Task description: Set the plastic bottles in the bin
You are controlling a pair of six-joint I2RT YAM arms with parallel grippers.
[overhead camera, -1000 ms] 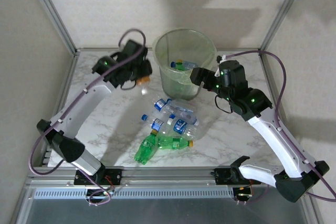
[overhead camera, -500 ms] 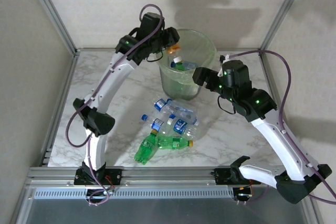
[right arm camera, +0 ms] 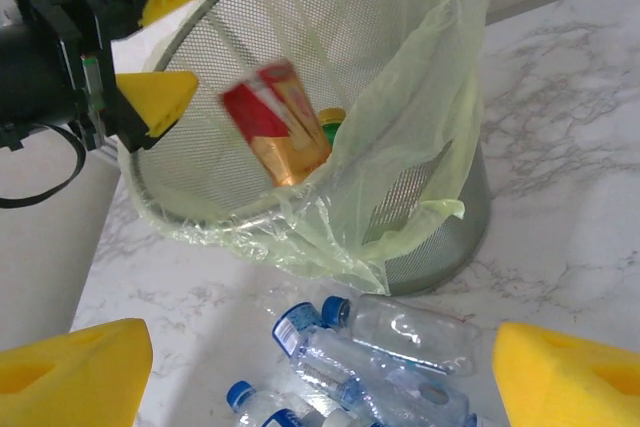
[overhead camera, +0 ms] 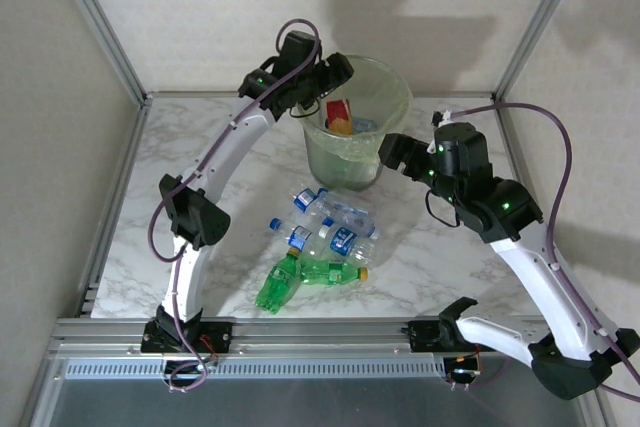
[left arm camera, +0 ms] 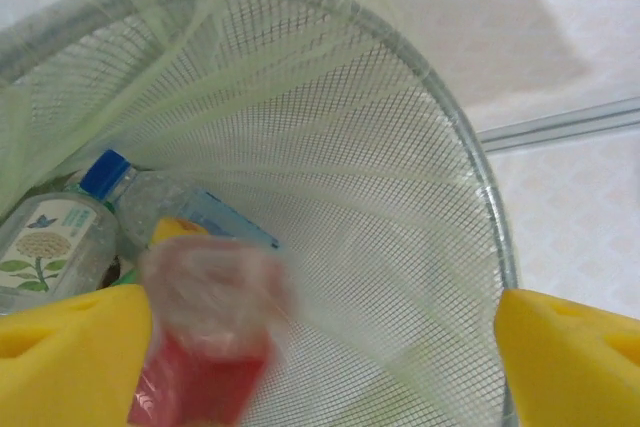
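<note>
My left gripper point(overhead camera: 326, 80) hangs open over the back-left rim of the bin point(overhead camera: 398, 82), a mesh bucket with a pale green liner. A bottle with a red-yellow label point(overhead camera: 340, 115) is loose and blurred between its yellow pads, dropping inside the bin; it also appears in the left wrist view point(left arm camera: 205, 337) and the right wrist view point(right arm camera: 275, 122). Other bottles point(left arm camera: 100, 182) lie at the bin's bottom. Clear blue-capped bottles point(overhead camera: 330, 219) and green ones point(overhead camera: 300, 277) lie on the table in front of the bin. My right gripper point(overhead camera: 396, 155) is open and empty, right of the bin, above the clear bottles point(right arm camera: 410, 332).
The marble table point(overhead camera: 200, 197) is fenced by metal frame posts at its back corners point(overhead camera: 140, 97). The left arm's links arch over the table's left half. The bin liner point(right arm camera: 400, 157) sags over the rim towards the bottle heap.
The left arm swung from left of the bin up over its rim, then its jaws opened and let the red-yellow bottle go. The right gripper drew back slightly to the right.
</note>
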